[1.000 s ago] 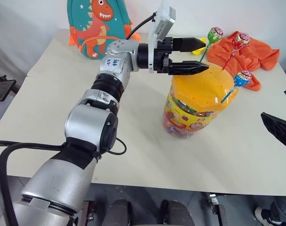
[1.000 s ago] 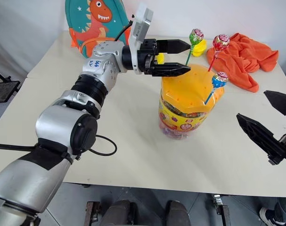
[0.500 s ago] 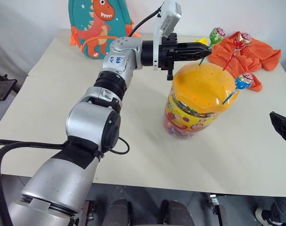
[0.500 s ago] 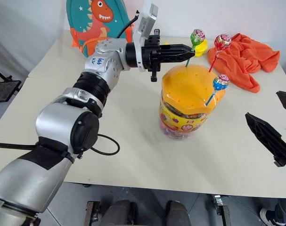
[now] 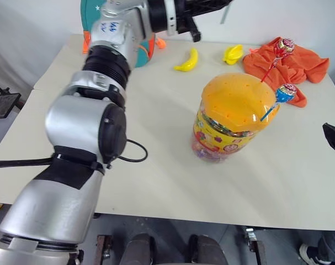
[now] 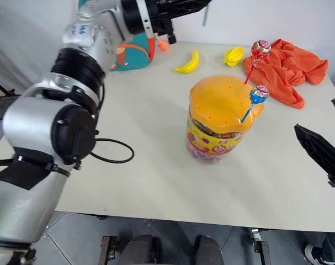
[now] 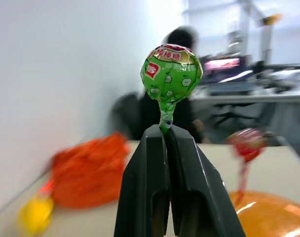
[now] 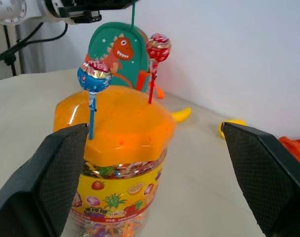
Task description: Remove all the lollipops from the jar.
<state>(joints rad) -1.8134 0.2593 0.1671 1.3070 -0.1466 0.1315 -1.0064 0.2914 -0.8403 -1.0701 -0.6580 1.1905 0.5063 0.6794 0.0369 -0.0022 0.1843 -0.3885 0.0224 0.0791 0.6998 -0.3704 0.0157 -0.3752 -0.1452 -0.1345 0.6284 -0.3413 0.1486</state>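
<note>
right gripper (image 8: 150,173) nearest, low at the right edge of the head views, fingers (image 6: 319,154) spread wide with nothing between them, pointed toward the jar (image 5: 233,118); jar stands upright mid-table (image 5: 156,165), clear tub with yellow fruit label and orange domed lid (image 5: 239,102) dotted with holes; blue lollipop (image 5: 285,92) stuck in the lid's near-right side on a blue stick, leaning outward; red lollipop (image 5: 283,46) stuck further back in the lid on a red stick, head up in front of the orange cloth (image 5: 291,66); both still in the jar; beyond the jar a yellow banana and a chunky yellow fruit lie on the table, one toward the backpack, one just beside the cloth; teal dinosaur backpack (image 8: 124,61) upright at the far-left table edge, mostly hidden by the left arm in the head views; left gripper (image 7: 164,129) raised high above the far side of the table, well clear of the jar, fingers clenched on the green lollipop (image 7: 171,74) just under its wrapped head; green stick (image 5: 224,12) hangs below the fingers at the top of the head view
</note>
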